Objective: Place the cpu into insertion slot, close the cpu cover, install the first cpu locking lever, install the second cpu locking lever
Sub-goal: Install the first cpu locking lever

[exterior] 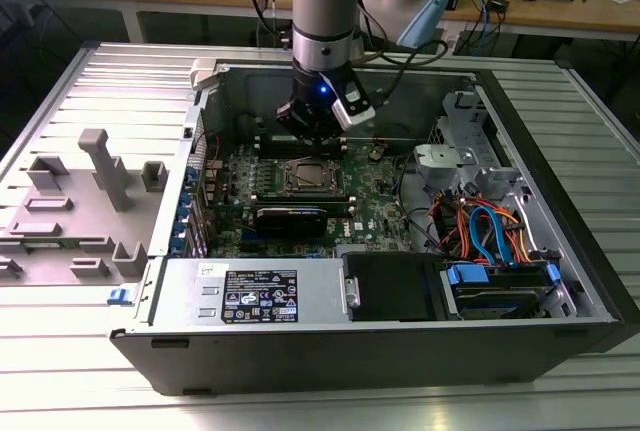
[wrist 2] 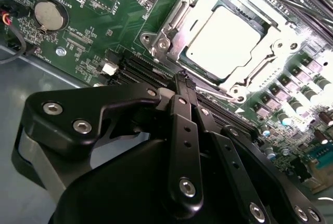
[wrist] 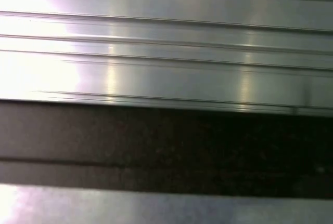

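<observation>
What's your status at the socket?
Claw shut, tips at cpu cover edge. Cpu seated, cover down around it. Nothing in the way.

Ribbed metal table carries the open computer case and a grey fixture

A dark band is lying between a ribbed silvery surface and a plain silvery strip, light glaring off both.

The cpu is showing a smooth, silver-grey metal top that is glaring brightly. The cpu cover is gleaming as bare silvery metal. The fingers are looking matt black with shiny screws. The tabletop is shining as ribbed satin metal.
</observation>
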`<state>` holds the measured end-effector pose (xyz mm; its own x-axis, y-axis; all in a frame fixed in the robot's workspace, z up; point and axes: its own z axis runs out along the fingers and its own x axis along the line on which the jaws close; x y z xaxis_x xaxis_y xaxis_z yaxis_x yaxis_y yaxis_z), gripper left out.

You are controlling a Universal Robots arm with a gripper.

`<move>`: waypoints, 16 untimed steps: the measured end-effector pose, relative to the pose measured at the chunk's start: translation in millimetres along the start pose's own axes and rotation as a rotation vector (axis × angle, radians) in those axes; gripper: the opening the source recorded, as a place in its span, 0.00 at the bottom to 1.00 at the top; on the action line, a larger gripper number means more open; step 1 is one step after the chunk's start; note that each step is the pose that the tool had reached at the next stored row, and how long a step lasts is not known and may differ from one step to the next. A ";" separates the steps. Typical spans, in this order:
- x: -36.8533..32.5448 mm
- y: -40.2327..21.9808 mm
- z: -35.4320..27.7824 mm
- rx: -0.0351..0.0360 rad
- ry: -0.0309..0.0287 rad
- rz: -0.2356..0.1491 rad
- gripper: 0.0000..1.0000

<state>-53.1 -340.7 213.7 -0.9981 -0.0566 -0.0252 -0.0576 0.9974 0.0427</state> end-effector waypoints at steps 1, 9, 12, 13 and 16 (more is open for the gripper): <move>-0.4 -0.1 0.7 0.0000 0.0000 0.000 0.11; -1.0 -0.3 6.5 0.0000 0.0001 0.000 0.11; -1.3 -0.4 7.9 0.0001 0.0002 0.000 0.11; -1.7 -0.4 8.2 0.0001 0.0002 0.000 0.11; -2.8 -0.4 8.7 0.0002 0.0002 0.000 0.11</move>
<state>-50.1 -340.5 205.1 -0.9981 -0.0565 -0.0250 -0.0575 0.9974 0.0425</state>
